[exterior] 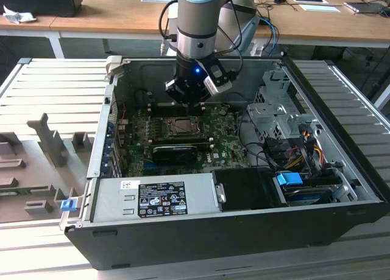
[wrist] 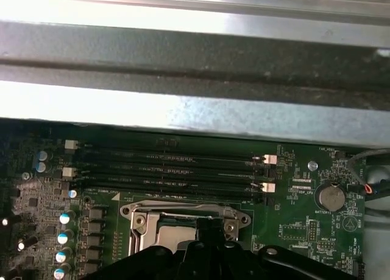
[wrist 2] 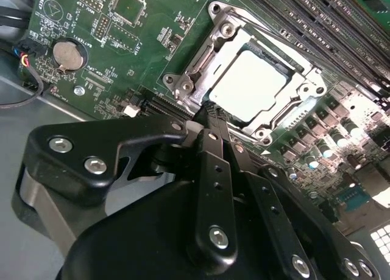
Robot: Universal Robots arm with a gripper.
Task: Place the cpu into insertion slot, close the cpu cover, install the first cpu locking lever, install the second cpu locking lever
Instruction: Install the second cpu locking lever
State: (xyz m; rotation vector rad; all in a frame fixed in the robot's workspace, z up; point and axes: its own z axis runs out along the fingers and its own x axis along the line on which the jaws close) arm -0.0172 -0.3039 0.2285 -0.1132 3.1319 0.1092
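White silkscreen lettering dots the green motherboard (wrist 2: 152, 42) around the claw (wrist 2: 210, 109), and a printed label (exterior: 162, 199) covers the power supply (exterior: 116, 201) nearer the camera than the claw, but little of it is legible.

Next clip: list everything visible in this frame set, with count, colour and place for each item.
Open computer case: one, black, on the slatted grey bench.
Green motherboard: one, flat on the case floor.
Insertion slot with silvery metal frame: one, mid-board, directly under the gripper.
Square silvery-grey cpu: one, lying within the slot's frame.
Long black memory slots: several, beside the socket.
Round silver coin battery: one, near the board's edge.
Grey power supply box: one, along the case's near side.
Blue clip: one, at the case's corner on the exterior view's left.
Robot arm's black gripper: one, tips at the socket's edge.
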